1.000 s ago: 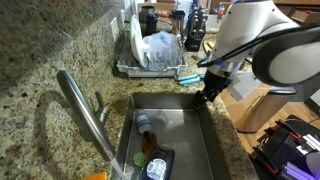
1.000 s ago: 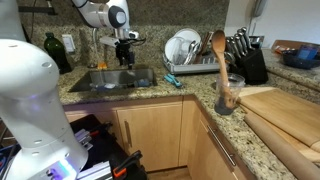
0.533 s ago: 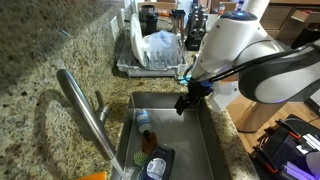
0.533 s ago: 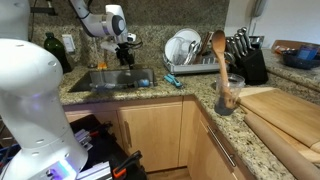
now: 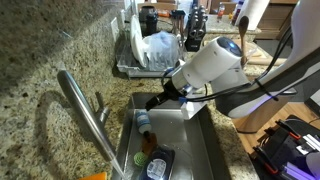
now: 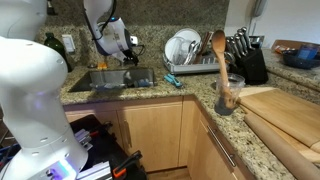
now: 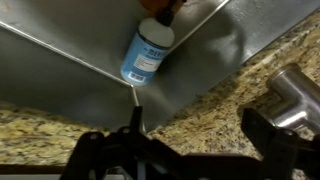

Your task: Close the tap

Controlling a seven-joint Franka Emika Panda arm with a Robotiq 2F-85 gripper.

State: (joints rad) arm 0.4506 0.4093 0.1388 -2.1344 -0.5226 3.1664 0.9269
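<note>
My fingers (image 7: 275,140) hang wide and empty over the sink (image 5: 188,140), near the tap (image 5: 83,108) standing on the tabletop beside it. Reaching in, I could bump the spout, or slip off its slim lever (image 5: 100,102).

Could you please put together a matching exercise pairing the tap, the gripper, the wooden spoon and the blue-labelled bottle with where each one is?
Things:
1. tap
2. gripper
3. wooden spoon
4. blue-labelled bottle

Places:
A. inside the sink basin
B. standing in a jar near the counter corner
C. rising from the granite counter beside the sink
D. hanging above the sink, open

Pairs: 1-C, 2-D, 3-B, 4-A
</note>
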